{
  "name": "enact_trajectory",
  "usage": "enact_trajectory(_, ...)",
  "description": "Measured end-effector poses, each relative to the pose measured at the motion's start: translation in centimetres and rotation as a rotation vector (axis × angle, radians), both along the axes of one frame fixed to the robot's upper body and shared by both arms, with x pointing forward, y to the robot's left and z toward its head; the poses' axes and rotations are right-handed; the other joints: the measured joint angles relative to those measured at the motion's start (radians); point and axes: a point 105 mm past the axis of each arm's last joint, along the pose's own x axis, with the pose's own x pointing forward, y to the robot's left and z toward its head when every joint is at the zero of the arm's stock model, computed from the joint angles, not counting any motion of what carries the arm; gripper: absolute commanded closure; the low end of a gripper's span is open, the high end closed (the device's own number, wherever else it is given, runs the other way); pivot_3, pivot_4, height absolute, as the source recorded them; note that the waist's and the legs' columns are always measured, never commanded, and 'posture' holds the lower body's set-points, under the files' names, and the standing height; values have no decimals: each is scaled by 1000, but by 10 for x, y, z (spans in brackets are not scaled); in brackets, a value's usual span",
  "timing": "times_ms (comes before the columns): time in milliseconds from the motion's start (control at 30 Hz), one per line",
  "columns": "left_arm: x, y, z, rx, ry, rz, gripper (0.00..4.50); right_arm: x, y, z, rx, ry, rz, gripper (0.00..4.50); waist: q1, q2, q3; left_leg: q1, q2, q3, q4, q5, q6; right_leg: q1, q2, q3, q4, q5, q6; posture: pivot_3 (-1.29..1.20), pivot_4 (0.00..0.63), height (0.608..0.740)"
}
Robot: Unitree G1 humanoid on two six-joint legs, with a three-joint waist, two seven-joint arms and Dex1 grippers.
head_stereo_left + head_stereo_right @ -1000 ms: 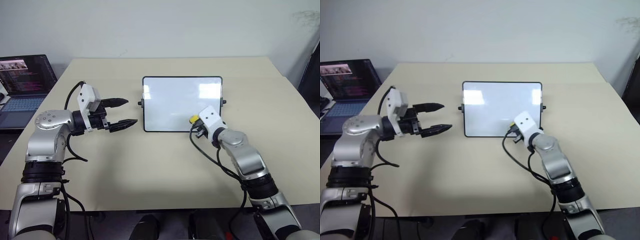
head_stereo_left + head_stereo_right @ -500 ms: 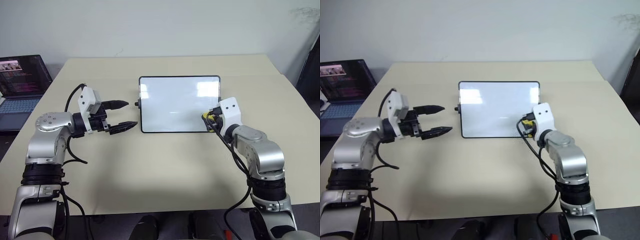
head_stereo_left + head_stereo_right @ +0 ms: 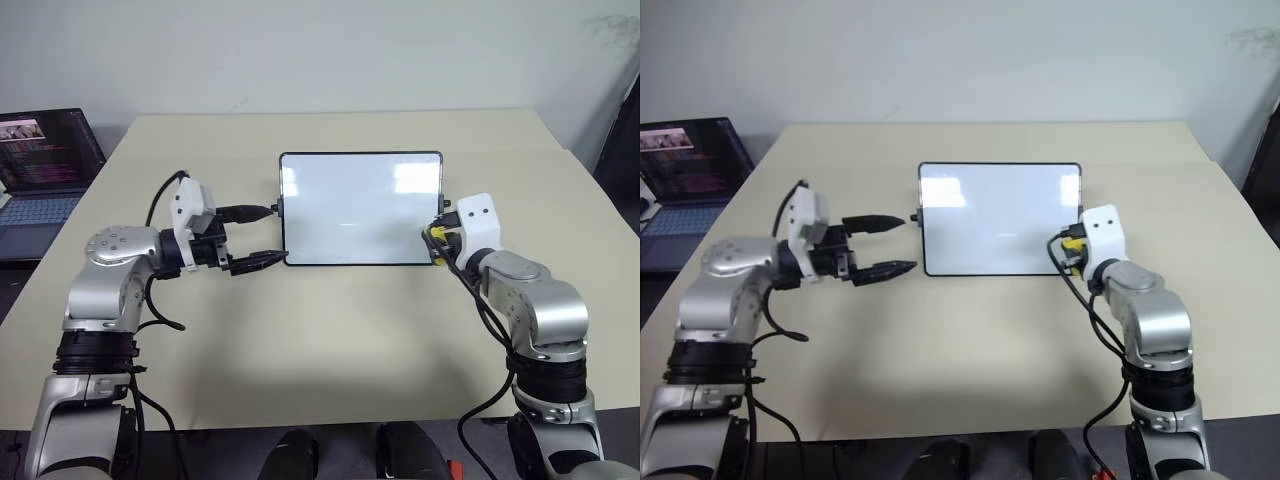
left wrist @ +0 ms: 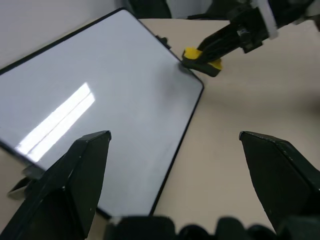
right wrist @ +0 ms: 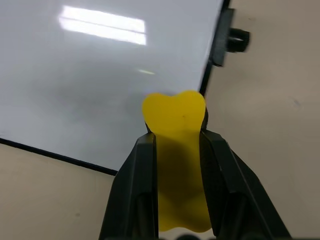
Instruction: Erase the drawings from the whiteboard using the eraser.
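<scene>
Overhead, from the head camera, the whiteboard (image 3: 360, 208) lies flat near the middle of the beige worktop (image 3: 320, 340), its white face showing no marks. The left pincer (image 3: 262, 237) points toward the board's left short edge with its two black fingers spread apart and nothing between them; the upper fingertip is just beside the small black knob (image 3: 277, 208) on that edge, the lower one near the board's front left corner. The right pincer (image 3: 1072, 249) sits at the board's front right corner, its fingers closed on the yellow eraser (image 3: 1072, 245). A laptop (image 3: 45, 165) with a lit screen stands off the worktop's far left side, well apart from the board.

From the left wrist camera, the left pincer's two fingers (image 4: 75, 180) stand wide apart and empty, with the whiteboard's glossy surface and one rounded corner of its thin black frame between and beyond them. At the board's far corner the right pincer holds the eraser, yellow above and black below, just at the frame.

From the right wrist camera, the black fingers (image 5: 142, 180) clamp the eraser from both sides; its yellow tip lies over the white surface, close to the framed edge with a black knob.
</scene>
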Motion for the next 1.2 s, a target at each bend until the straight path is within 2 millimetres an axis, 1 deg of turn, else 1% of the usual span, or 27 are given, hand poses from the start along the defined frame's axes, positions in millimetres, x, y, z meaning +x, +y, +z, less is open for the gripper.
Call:
enact_trajectory(133,-10,-17,-3,2,21,-85,0,-4,-11,-3,-19,37,-46,3541,0,0,0,0,0,0,0,0,0,0,0,0,0,0,0,0,150,740)
enact_trajectory(300,-17,-27,-8,17,42,-153,0,-10,-24,-13,-8,98,-115,3541,0,0,0,0,0,1,0,0,0,0,0,0,-1,0,0,0,150,740)
enact_trajectory(433,-20,-31,-12,24,67,-186,0,-15,-32,-20,9,142,-162,3541,0,0,0,0,0,1,0,0,0,1,1,0,0,0,0,0,150,740)
enact_trajectory(533,-22,-35,-15,29,80,-218,0,-18,-33,-27,26,177,-183,3541,0,0,0,0,0,1,0,0,0,1,1,-1,0,0,0,0,150,740)
enact_trajectory(767,-21,-39,-12,26,70,-229,0,-21,-37,-32,27,198,-204,3541,0,0,0,0,0,2,0,0,0,1,1,0,0,0,0,0,150,740)
enact_trajectory(1067,-22,-39,-12,28,72,-238,0,-23,-41,-32,22,204,-213,3541,0,0,0,0,0,2,0,0,0,1,1,-1,0,0,0,0,150,740)
enact_trajectory(1133,-22,-39,-12,28,72,-238,0,-23,-41,-32,23,205,-211,2954,0,0,0,0,0,2,0,0,0,1,1,-1,0,0,0,0,150,740)
enact_trajectory(1167,-22,-39,-12,28,72,-238,0,-23,-41,-33,24,207,-211,2742,0,0,0,0,0,2,0,0,0,1,1,-1,0,0,0,0,150,740)
enact_trajectory(1200,-22,-39,-12,28,72,-238,0,-22,-41,-34,26,211,-210,2406,0,0,0,0,0,2,0,0,0,1,1,-1,0,0,0,0,150,740)
